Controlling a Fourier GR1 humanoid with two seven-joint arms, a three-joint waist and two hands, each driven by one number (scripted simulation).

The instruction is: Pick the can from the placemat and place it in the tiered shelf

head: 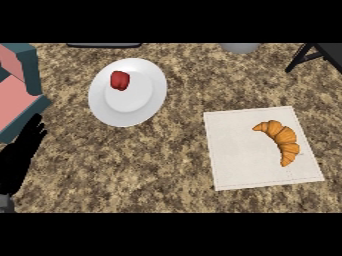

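At lower left, left robot hand (15, 155) spread, croissant (281, 141) lying on placemat (240, 155)

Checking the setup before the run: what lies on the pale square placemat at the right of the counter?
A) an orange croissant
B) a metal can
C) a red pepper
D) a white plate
A: the orange curved croissant lies on the pale square placemat; no can shows anywhere, and the small red food item sits on the round white plate.
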